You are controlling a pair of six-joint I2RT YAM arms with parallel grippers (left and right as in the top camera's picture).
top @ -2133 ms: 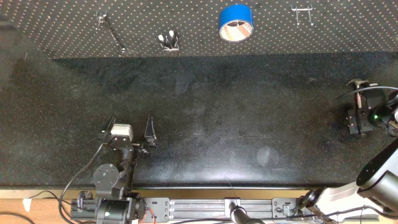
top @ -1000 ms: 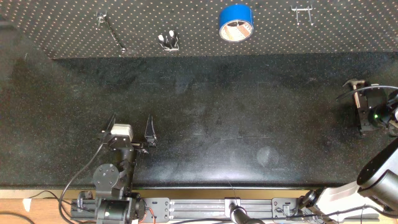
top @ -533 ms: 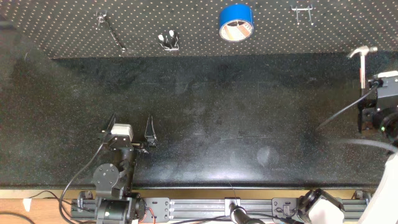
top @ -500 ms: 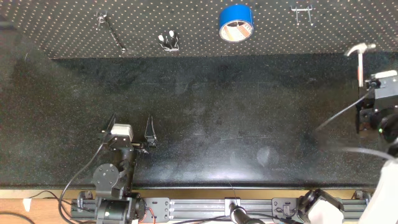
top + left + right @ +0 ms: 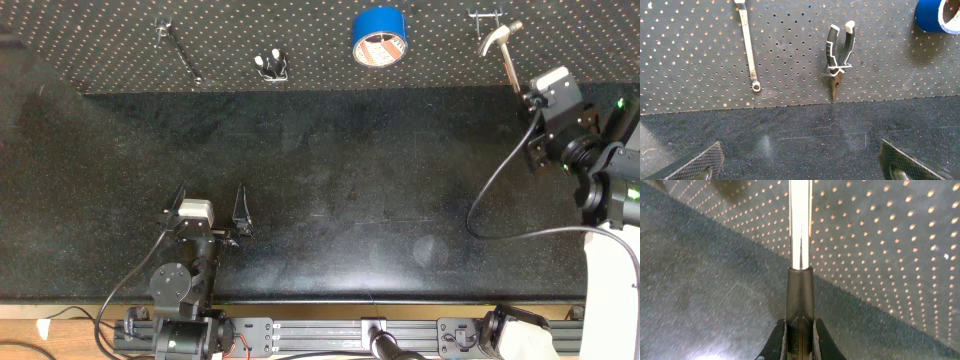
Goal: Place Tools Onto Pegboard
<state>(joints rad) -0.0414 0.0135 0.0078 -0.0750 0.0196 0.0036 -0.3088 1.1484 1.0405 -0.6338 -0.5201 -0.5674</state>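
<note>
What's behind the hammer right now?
Behind the shaft of the hammer is the pegboard; behind its grip, the table. From above, its head is beside the hook. The holes directly behind the shaft are covered.

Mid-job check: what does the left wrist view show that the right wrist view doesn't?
Left wrist, not right: a wrench, pliers and a blue tape roll hanging on the pegboard. Right wrist, not left: the hammer, its handle clamped in the right gripper. Shared: the pegboard and the black tabletop.
</note>
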